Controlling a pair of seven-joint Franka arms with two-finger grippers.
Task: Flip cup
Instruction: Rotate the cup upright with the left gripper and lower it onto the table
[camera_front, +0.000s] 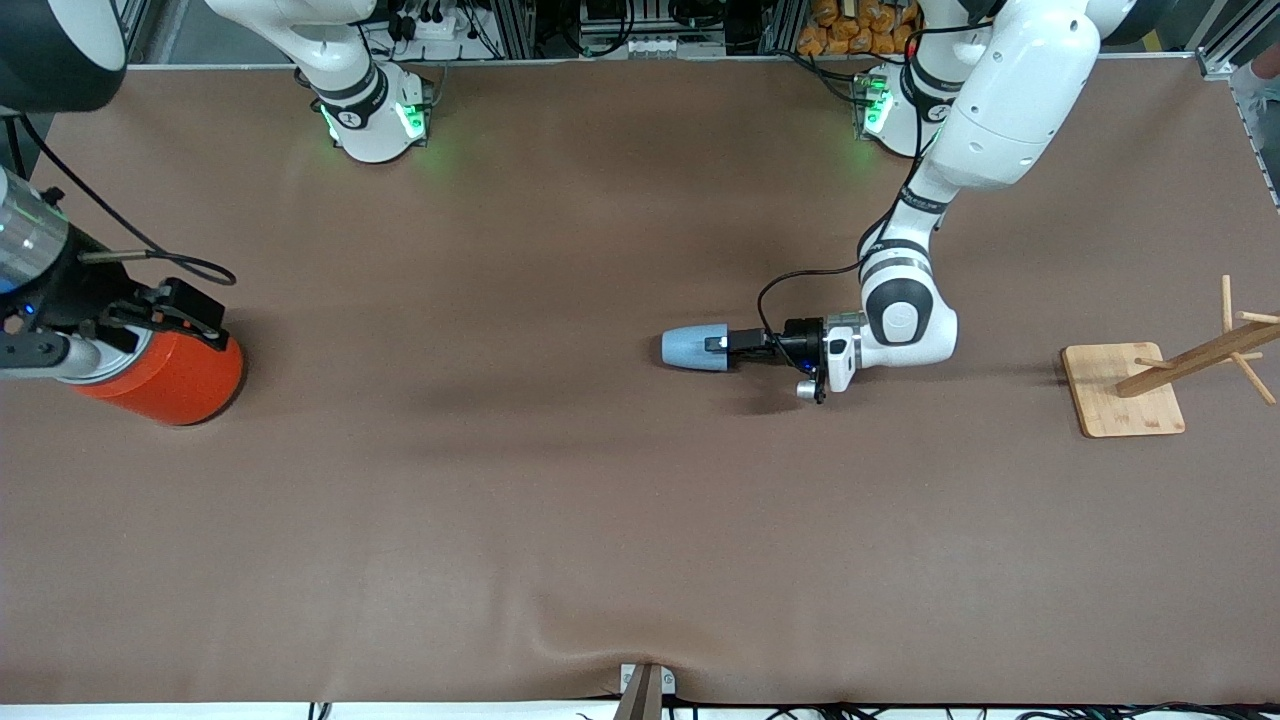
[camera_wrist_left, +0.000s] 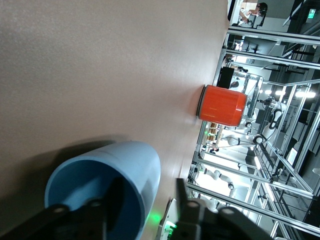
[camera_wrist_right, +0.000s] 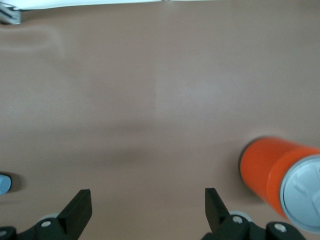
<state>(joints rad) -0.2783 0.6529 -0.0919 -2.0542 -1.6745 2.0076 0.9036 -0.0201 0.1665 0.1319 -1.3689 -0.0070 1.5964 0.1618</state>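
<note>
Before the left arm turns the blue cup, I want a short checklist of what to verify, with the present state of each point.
1. The cup lies on its side on the table: ok.
2. The left gripper is at the cup's open mouth, one finger inside the rim and one outside: ok.
3. The fingers are firmly clamped on the wall: cannot tell.
4. No object stands close beside the cup: ok; the orange can stands at the right arm's end of the table, the wooden rack at the left arm's end.
5. The right gripper waits open above the table beside the can, holding nothing: ok.
</note>
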